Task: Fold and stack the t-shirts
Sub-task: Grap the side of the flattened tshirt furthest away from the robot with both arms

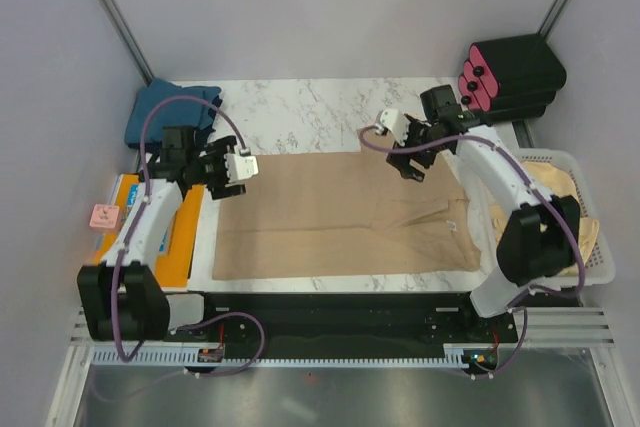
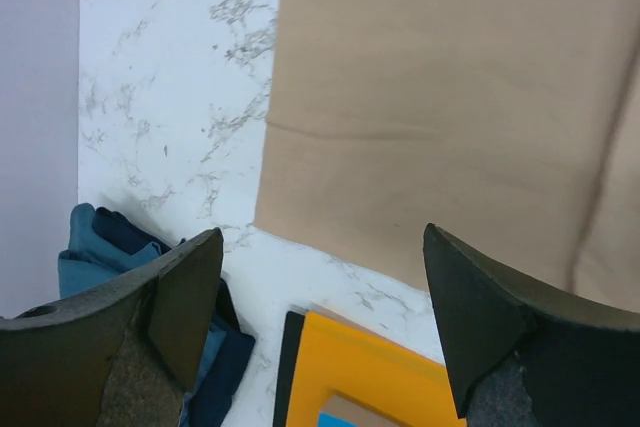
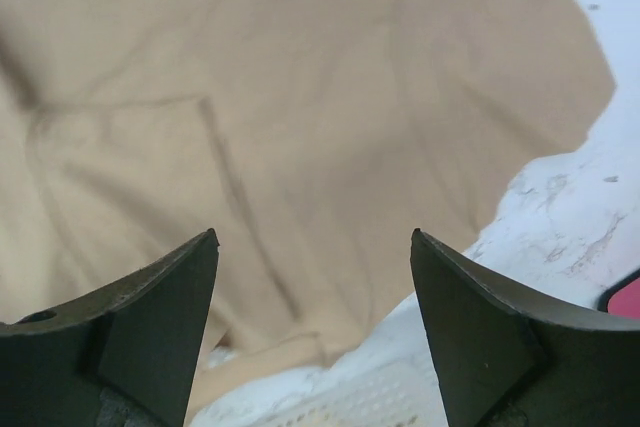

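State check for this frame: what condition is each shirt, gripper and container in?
tan t-shirt: flat on the table, partly folded, not gripped.
teal t-shirt: loosely folded, far left corner.
beige shirts: heaped unfolded in the basket.
basket: upright, holding shirts.
left gripper: open, empty.
right gripper: open, empty.
book: closed, lying flat.

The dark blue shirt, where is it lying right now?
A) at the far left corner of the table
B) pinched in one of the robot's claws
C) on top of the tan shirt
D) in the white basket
A: the top view shows the dark blue shirt lying at the far left corner of the table, apart from the tan t-shirt spread flat in the middle and from the white basket on the right.
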`<action>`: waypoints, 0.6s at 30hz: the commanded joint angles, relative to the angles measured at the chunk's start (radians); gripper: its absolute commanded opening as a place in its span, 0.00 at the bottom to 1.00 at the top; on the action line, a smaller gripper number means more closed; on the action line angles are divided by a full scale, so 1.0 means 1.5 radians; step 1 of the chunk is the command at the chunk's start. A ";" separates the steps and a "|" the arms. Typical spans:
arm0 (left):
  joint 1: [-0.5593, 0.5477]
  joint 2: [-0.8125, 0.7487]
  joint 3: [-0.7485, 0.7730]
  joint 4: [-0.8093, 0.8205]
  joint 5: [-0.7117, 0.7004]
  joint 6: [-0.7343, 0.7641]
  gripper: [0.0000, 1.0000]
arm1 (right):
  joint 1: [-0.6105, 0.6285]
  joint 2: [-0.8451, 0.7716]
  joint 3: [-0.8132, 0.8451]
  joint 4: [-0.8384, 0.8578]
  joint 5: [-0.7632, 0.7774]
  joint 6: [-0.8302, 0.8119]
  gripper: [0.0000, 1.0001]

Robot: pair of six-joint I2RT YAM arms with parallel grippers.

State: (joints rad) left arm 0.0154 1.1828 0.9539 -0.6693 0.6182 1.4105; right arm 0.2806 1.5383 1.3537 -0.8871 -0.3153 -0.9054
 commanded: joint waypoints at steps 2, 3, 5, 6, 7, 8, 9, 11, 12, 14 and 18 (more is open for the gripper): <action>0.001 0.179 0.098 0.177 -0.039 -0.144 0.86 | -0.087 0.236 0.231 0.118 -0.014 0.172 0.84; 0.001 0.224 0.126 0.184 -0.045 -0.151 0.85 | -0.097 0.273 0.272 0.118 -0.017 0.194 0.83; 0.001 0.270 0.151 0.203 -0.057 -0.158 0.84 | -0.115 0.366 0.377 0.114 -0.026 0.236 0.83; 0.000 0.305 0.171 0.208 -0.060 -0.160 0.83 | -0.119 0.390 0.405 0.115 -0.022 0.241 0.83; 0.000 0.320 0.179 0.211 -0.061 -0.158 0.82 | -0.118 0.431 0.431 0.114 -0.021 0.243 0.83; 0.000 0.332 0.184 0.212 -0.061 -0.150 0.82 | -0.118 0.448 0.469 0.116 -0.018 0.249 0.83; 0.001 0.345 0.189 0.216 -0.065 -0.129 0.82 | -0.119 0.463 0.484 0.119 -0.018 0.252 0.83; 0.000 0.380 0.196 0.223 -0.073 -0.114 0.82 | -0.118 0.503 0.524 0.123 -0.020 0.257 0.83; 0.000 0.393 0.212 0.223 -0.079 -0.107 0.82 | -0.119 0.512 0.533 0.130 -0.017 0.266 0.83; 0.001 0.426 0.226 0.221 -0.085 -0.097 0.82 | -0.118 0.538 0.544 0.135 -0.012 0.272 0.82; 0.001 0.469 0.255 0.211 -0.092 -0.064 0.82 | -0.119 0.561 0.530 0.155 -0.009 0.285 0.80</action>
State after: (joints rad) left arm 0.0154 1.8397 1.2755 -0.3702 0.4976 1.2510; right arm 0.0959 2.3489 2.1170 -0.6910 -0.3176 -0.5274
